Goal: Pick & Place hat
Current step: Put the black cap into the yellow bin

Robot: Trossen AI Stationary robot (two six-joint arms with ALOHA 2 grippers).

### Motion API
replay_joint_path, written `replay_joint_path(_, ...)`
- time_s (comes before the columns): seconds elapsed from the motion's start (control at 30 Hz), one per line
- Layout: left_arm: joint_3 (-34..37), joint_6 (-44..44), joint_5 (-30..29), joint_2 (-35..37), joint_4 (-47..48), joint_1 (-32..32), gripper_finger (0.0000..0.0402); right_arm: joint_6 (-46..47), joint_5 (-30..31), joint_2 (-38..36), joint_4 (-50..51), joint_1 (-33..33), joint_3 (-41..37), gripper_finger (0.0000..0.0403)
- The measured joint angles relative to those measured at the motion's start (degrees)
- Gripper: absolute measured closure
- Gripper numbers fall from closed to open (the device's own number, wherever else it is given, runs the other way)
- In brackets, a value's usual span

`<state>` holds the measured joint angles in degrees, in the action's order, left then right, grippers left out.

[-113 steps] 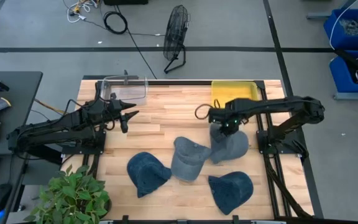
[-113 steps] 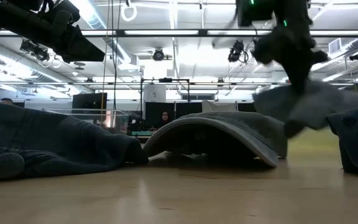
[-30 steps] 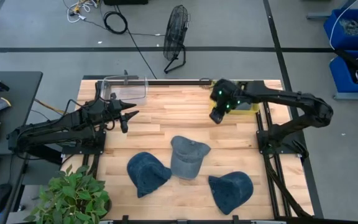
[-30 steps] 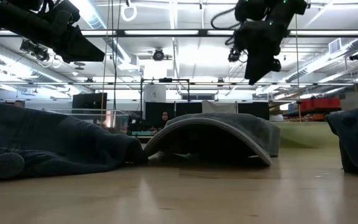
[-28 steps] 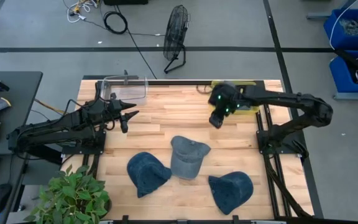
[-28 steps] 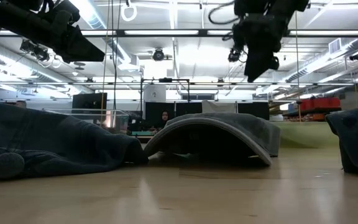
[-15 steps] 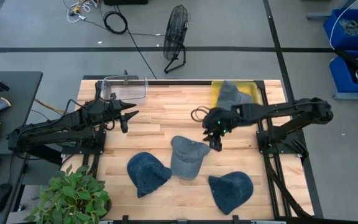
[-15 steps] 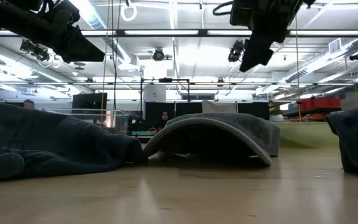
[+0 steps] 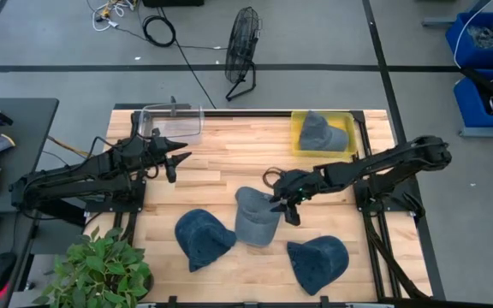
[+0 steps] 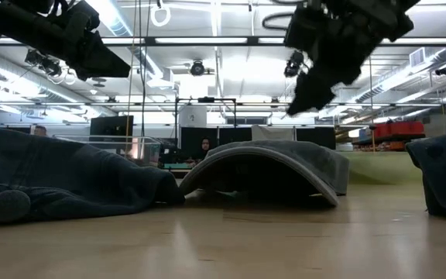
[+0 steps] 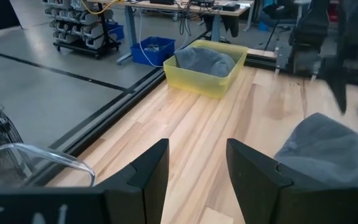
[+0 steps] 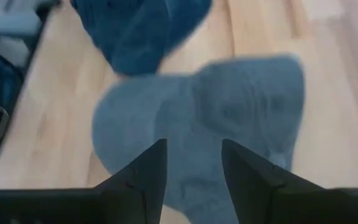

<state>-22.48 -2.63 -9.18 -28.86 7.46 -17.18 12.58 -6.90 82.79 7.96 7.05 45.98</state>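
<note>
Hats lie in four places on my wooden table [image 9: 221,162]. One grey hat [image 9: 318,131] sits inside the yellow bin [image 9: 298,141] at the far right corner. A light grey cap [image 9: 255,217] lies mid-table, touching a dark blue hat [image 9: 202,239] on its left. Another dark blue hat [image 9: 318,261] rests near the table's near edge, to the right.

My right gripper [image 9: 287,208] hangs above the right edge of the light grey cap, fingers apart and holding nothing; its wrist camera looks down at a slant on that cap [image 12: 229,118] between the open fingers [image 12: 143,180].

My left gripper [image 9: 175,157] waits over the far left of the table, fingers apart, near a clear container [image 9: 172,118]. Bare wood lies open between the two arms and between the cap and the bin.
</note>
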Motion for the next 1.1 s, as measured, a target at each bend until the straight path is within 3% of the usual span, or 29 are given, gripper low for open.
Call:
replay_joint_path(0.33, 0.00, -1.69, -0.01, -0.01, -0.05, 0.01, 0.0236, 0.00, -3.61, 10.77, -1.77, 0.00, -0.22, 0.0245)
replay_joint_path(0.63, 0.00, -1.37, -0.01, -0.02, -0.08, 0.00, 0.0236, -0.03, -4.46, 12.25, -1.64, -0.11, -0.20, 0.0249)
replay_joint_path(0.77, 0.00, -1.23, -0.01, -0.02, -0.10, -0.01, 0.0236, -1.92, -6.27, 12.23, 0.63, -0.10, -0.20, 0.0290)
replay_joint_path(0.93, 0.00, -1.19, -0.01, -0.02, -0.15, -0.01, 0.0236, -6.56, -7.68, 12.23, 8.38, -0.09, 1.04, 0.0387)
replay_joint_path(1.1, 0.00, -1.16, -0.01, 0.00, -0.15, -0.01, 0.0236, -22.10, -6.70, 12.23, 27.04, -0.02, 10.46, 0.0389)
